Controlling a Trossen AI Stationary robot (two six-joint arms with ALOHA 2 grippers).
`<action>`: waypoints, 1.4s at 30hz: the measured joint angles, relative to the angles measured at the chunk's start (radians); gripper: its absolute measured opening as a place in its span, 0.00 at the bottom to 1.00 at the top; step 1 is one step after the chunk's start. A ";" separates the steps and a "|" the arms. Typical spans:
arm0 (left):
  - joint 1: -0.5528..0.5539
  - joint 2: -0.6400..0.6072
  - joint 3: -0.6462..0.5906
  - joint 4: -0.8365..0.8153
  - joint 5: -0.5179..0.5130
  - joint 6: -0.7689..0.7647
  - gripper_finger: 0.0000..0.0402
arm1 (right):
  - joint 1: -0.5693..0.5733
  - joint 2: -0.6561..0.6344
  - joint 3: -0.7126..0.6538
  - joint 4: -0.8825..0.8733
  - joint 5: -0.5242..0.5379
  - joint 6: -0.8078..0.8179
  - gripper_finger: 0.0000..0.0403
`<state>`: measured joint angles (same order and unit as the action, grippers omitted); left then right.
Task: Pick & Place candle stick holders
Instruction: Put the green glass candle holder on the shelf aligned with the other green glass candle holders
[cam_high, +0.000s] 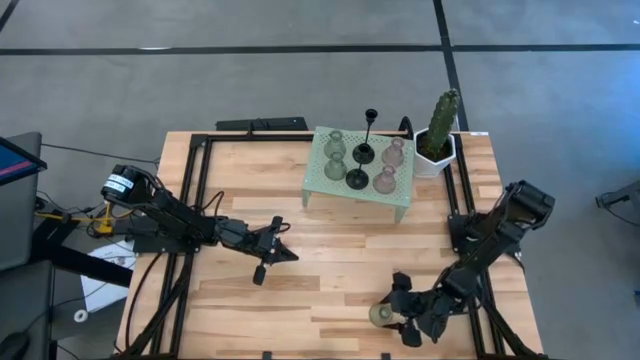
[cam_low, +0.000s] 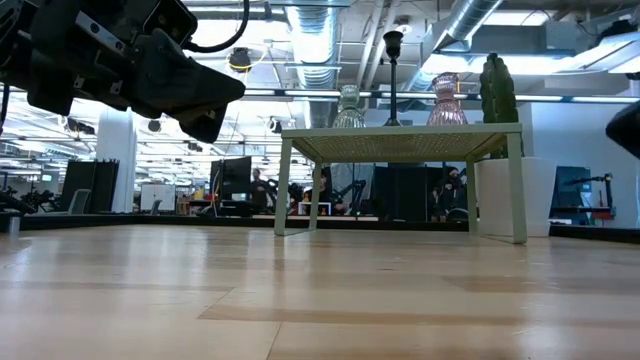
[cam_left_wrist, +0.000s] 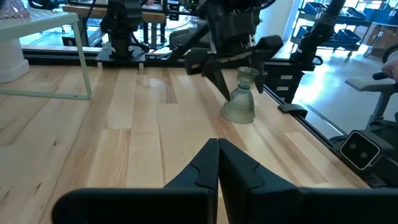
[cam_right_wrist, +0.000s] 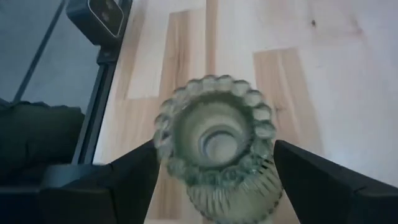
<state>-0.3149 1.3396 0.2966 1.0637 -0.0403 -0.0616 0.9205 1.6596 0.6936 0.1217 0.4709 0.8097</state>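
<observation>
A dull green bell-shaped holder (cam_high: 380, 315) stands upright on its wide base on the table near the front edge; it also shows in the left wrist view (cam_left_wrist: 241, 99). My right gripper (cam_high: 398, 312) is open, with one finger on each side of the holder's beaded top (cam_right_wrist: 214, 134). My left gripper (cam_high: 275, 247) is shut and empty above the table's middle left. Two green holders (cam_high: 335, 156), two pink holders (cam_high: 390, 166), a squat black one (cam_high: 357, 180) and the tall black stem (cam_high: 369, 128) stand on the mint-green mesh stand (cam_high: 318, 190). My right gripper's fingers stand on either side of the green holder's upper part, coming from above at a slant. One finger (cam_right_wrist: 134, 177) lies close against the beaded rim (cam_right_wrist: 160, 146); I cannot tell whether it touches. The other finger (cam_right_wrist: 311, 177) stands a little apart.
The white-potted cactus (cam_high: 438, 128) stands at the back right beside the stand. A black frame rail (cam_high: 195, 190) runs along the table's left side and another (cam_high: 462, 200) along its right. Bare wood lies between the stand and the grippers.
</observation>
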 joint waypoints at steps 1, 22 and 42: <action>0.000 0.000 0.000 0.000 0.000 0.000 0.02 | -0.001 0.013 0.000 0.022 0.000 0.000 0.75; 0.000 0.000 0.000 -0.001 0.000 0.000 0.02 | -0.007 0.060 0.003 0.140 0.042 0.000 0.40; 0.000 0.000 0.000 -0.001 0.000 0.000 0.02 | -0.020 0.041 0.000 0.148 0.073 -0.037 0.29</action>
<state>-0.3149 1.3396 0.2966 1.0626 -0.0402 -0.0617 0.9002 1.7010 0.6933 0.2694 0.5438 0.7728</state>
